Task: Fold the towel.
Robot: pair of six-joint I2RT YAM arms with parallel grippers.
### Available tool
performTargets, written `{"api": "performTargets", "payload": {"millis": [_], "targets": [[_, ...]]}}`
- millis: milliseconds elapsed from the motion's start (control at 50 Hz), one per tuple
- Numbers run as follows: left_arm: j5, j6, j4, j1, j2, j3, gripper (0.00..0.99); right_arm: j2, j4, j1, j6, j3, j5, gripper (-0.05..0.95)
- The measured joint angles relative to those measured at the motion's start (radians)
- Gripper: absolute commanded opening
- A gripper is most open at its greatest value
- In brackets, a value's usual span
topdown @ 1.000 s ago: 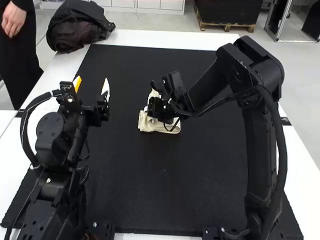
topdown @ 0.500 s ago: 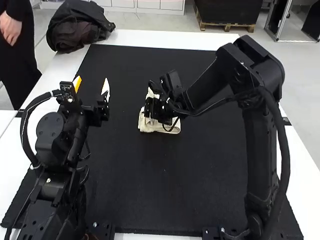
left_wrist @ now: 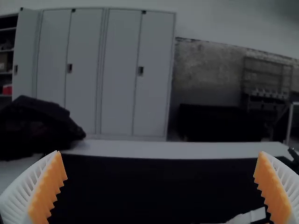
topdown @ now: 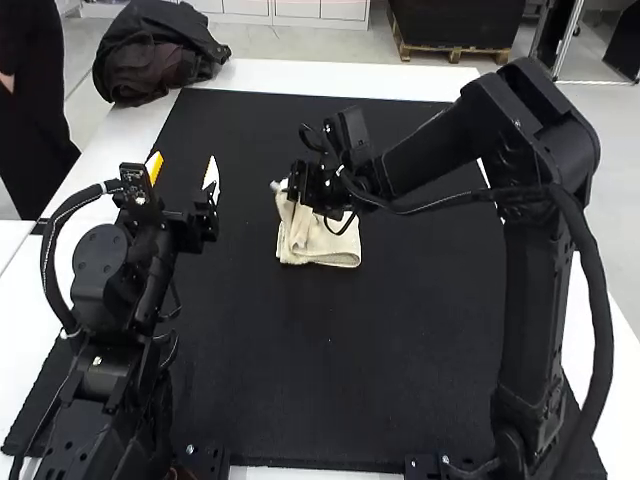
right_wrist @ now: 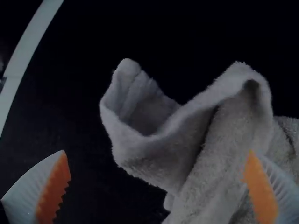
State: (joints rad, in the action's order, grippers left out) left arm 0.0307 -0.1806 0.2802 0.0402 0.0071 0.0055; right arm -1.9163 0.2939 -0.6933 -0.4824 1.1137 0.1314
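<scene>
In the high view the left gripper (topdown: 183,180) stands open over the left part of the mat, away from the cloth. The right gripper (topdown: 300,190) is over the far side of the cream towel (topdown: 335,247), which lies as a small folded pad with a loose, raised part toward the left. In the left wrist view the left gripper (left_wrist: 161,186) has its fingers wide apart, and a finger of the right gripper shows. The right wrist view has the right gripper (right_wrist: 156,186) open, with the towel (right_wrist: 210,135) bunched, its curled edge standing up beyond the fingertips.
A black mat (topdown: 330,370) covers much of the white table (topdown: 300,78). A dark bundle of fabric (topdown: 155,55) sits at the far left corner. The right arm reaches across the mat's right half.
The right gripper has lifted and moved slightly away, uncovering more of the towel, whose loose part now flops out to the left. The left arm has kept still.
</scene>
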Motion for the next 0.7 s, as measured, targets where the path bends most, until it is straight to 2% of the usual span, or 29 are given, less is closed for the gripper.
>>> {"api": "performTargets", "payload": {"millis": [20,60,260,480,700], "targets": [[0.000,0.000,0.000,0.000,0.000,0.000,0.944,0.000,0.000,0.005,0.000,0.000,0.000,0.66],[0.000,0.000,0.000,0.000,0.000,0.000,0.944,0.000,0.000,0.015,0.000,0.000,0.001,0.59],[0.000,0.000,0.000,0.000,0.000,0.000,0.944,0.000,0.000,0.048,0.000,0.000,0.002,0.35],[0.000,0.000,0.000,0.000,0.000,0.000,0.944,0.000,0.008,0.047,0.002,-0.002,0.002,0.01],[0.000,0.000,-0.003,0.000,0.000,0.000,0.944,0.000,0.041,0.046,0.003,-0.055,0.002,0.00]]}}
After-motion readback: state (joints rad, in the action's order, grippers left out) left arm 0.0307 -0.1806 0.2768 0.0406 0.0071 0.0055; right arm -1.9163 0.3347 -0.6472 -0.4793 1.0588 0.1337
